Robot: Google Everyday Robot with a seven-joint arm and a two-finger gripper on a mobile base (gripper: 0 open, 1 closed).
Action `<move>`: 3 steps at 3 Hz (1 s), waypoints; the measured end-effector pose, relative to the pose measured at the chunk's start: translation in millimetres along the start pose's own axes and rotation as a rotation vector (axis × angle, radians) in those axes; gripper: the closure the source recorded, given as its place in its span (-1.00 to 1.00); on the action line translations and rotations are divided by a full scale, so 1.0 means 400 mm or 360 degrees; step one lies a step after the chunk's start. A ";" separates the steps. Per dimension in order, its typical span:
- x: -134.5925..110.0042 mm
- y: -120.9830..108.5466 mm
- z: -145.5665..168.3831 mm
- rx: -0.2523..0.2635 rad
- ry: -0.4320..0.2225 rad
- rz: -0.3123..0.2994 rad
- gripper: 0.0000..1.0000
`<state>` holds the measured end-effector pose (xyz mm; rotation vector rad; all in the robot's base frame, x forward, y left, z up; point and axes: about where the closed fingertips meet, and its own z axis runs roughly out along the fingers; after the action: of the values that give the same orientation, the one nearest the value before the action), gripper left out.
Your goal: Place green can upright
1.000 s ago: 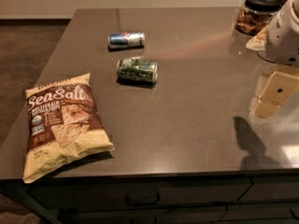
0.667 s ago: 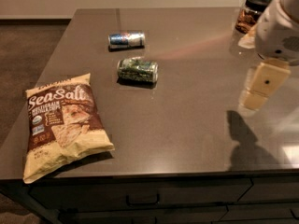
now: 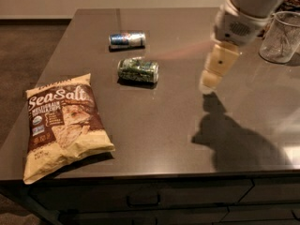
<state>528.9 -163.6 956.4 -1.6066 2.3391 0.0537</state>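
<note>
The green can [image 3: 138, 70] lies on its side on the surface [image 3: 164, 125], needing righting; the hand [image 3: 209, 81] hovers apart from it. Open or closed, I can't tell.

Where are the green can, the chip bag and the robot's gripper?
green can [image 3: 138, 70]: camera view, middle of its side; it lies flat.
Sea Salt chip bag [image 3: 61, 121]: camera view, front panel.
gripper [image 3: 209, 84]: camera view, its tip, right of the green can.
</note>
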 end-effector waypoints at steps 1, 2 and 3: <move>-0.133 -0.040 0.076 -0.0011 -0.0014 0.0081 -1.00; -0.216 -0.054 0.125 -0.0024 0.0004 0.0104 -1.00; -0.300 -0.062 0.187 -0.0073 0.0044 0.0072 -1.00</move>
<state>608.0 -49.4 920.6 -1.5849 2.4121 0.0967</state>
